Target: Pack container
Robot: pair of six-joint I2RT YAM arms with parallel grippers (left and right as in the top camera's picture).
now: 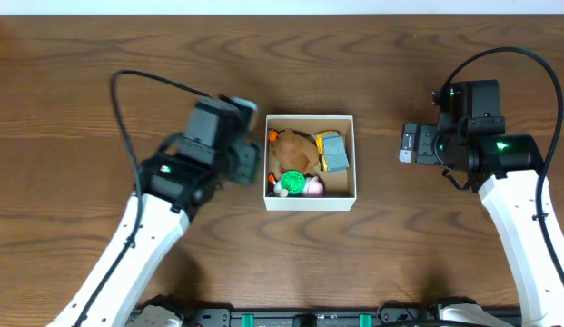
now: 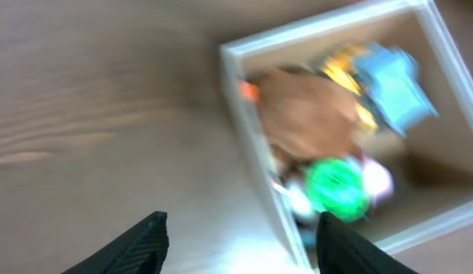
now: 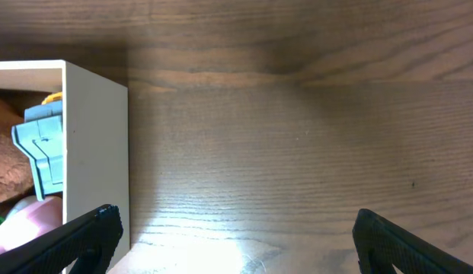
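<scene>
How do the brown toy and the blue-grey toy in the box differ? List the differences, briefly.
Colour: the brown toy is brown with an orange bit; the blue-grey toy has yellow parts.
Shape: the brown toy looks rounded and lumpy, the blue-grey toy boxy.
Size: the brown toy takes more room than the blue-grey toy.
Both lie inside the container, side by side.

The table (image 1: pixel 82 54) is dark brown wood with wavy grain running lengthwise. A pale band (image 1: pixel 282 4) lies just beyond its far edge.
</scene>
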